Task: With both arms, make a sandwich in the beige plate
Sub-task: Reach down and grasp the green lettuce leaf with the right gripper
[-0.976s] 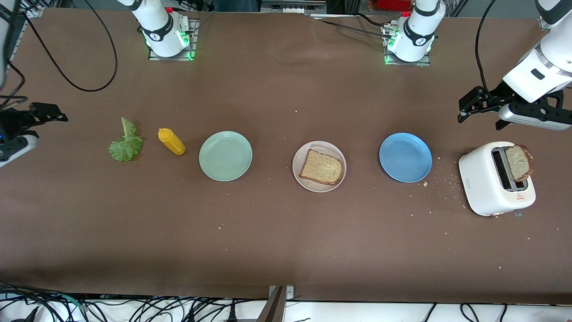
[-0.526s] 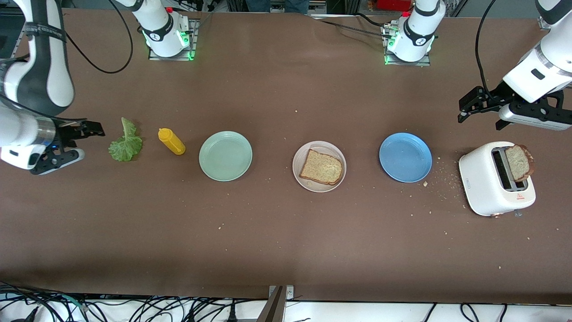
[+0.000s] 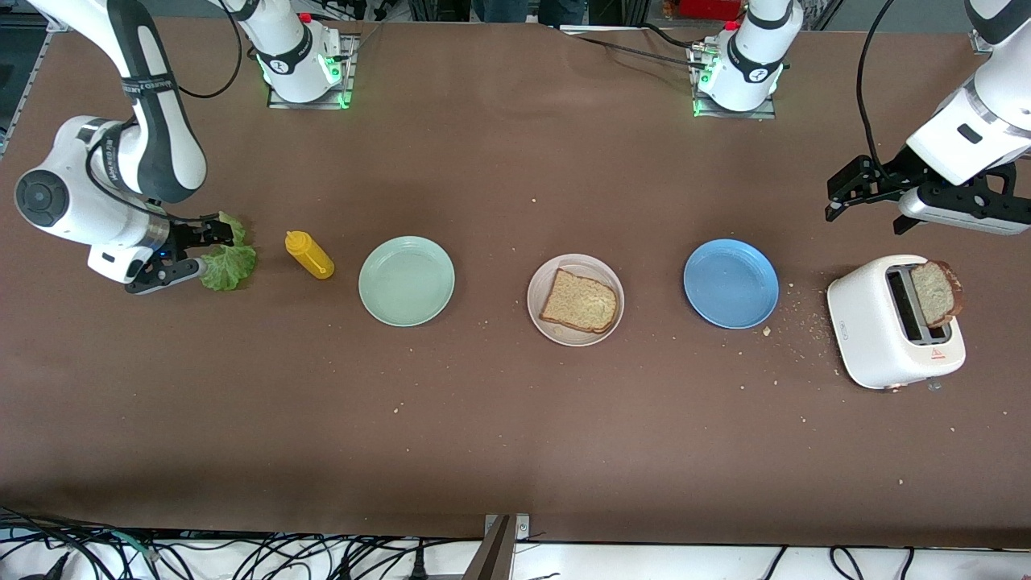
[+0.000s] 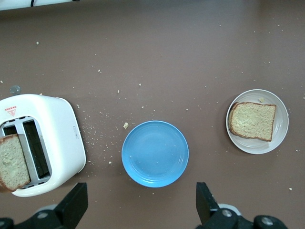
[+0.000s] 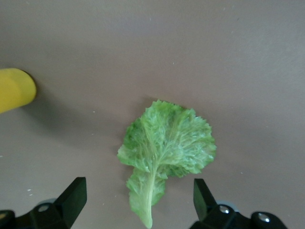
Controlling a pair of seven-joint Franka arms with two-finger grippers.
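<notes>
Green lettuce leaf (image 5: 164, 145) is lying beneath the wide-open, empty right gripper (image 3: 211, 251). One bread slice (image 3: 579, 301) is sitting on the beige plate (image 3: 551, 326); lettuce and toaster slice (image 3: 933, 292) are remaining. Left gripper (image 3: 874, 193), open and empty, is waiting high above the table.

Bread slice (image 3: 579, 301) flat on beige plate (image 3: 545, 280).
</notes>
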